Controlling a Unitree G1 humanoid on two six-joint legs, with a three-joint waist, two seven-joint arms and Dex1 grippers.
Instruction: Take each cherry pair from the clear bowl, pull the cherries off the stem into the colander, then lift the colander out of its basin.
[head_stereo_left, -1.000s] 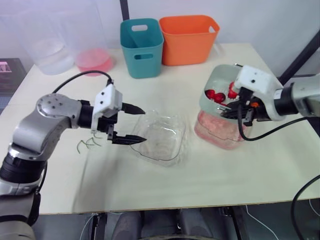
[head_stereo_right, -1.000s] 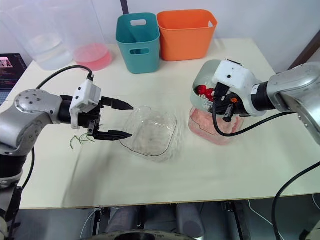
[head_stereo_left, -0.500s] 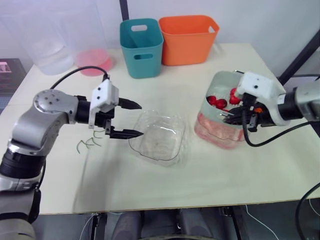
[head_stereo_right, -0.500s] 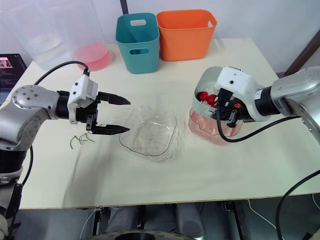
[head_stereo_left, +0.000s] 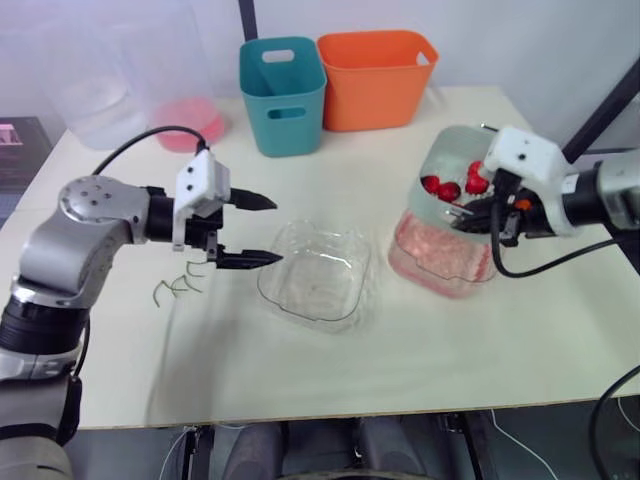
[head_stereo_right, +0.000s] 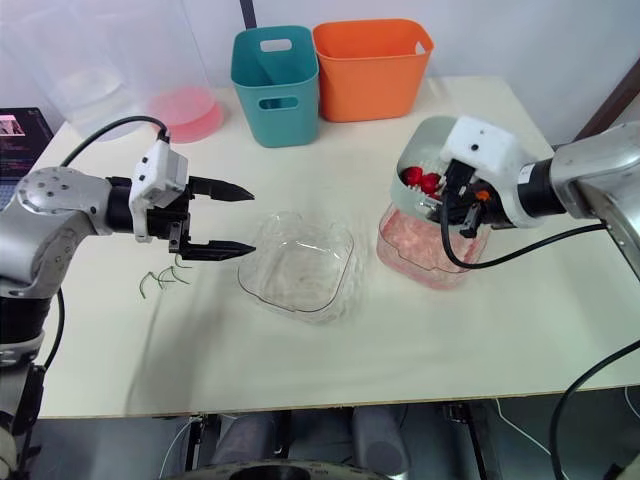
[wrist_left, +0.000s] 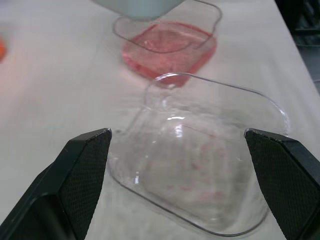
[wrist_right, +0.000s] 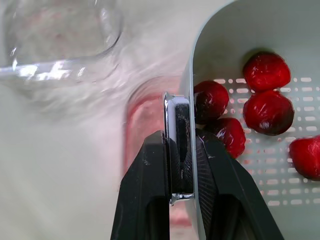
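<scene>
Head views: the right gripper (head_stereo_left: 474, 212) is clamped on the near wall of the colander (head_stereo_left: 438, 158), a pale green plastic shell with slotted holes. It holds the colander tilted above the basin (head_stereo_left: 432, 262); whether the colander is fully clear of the rim, I cannot tell. The basin lies directly under the colander, so the rest of the move looks to be off to the side, and it falls to the right arm. The cherries (head_stereo_left: 448, 188), glossy red, sit inside the colander. The left gripper (head_stereo_left: 272, 230) hangs spread and empty just beside the clear bowl (head_stereo_left: 320, 282). Thin green stems (head_stereo_left: 180, 287) lie on the table.

Left wrist view: the matte black fingers (wrist_left: 82, 167) stand wide apart. The bowl is a thin rounded square holding no fruit, and the basin beyond holds pink-tinted liquid.

Right wrist view: both fingers (wrist_right: 149, 192) pinch the colander wall at a shiny metal piece.
</scene>
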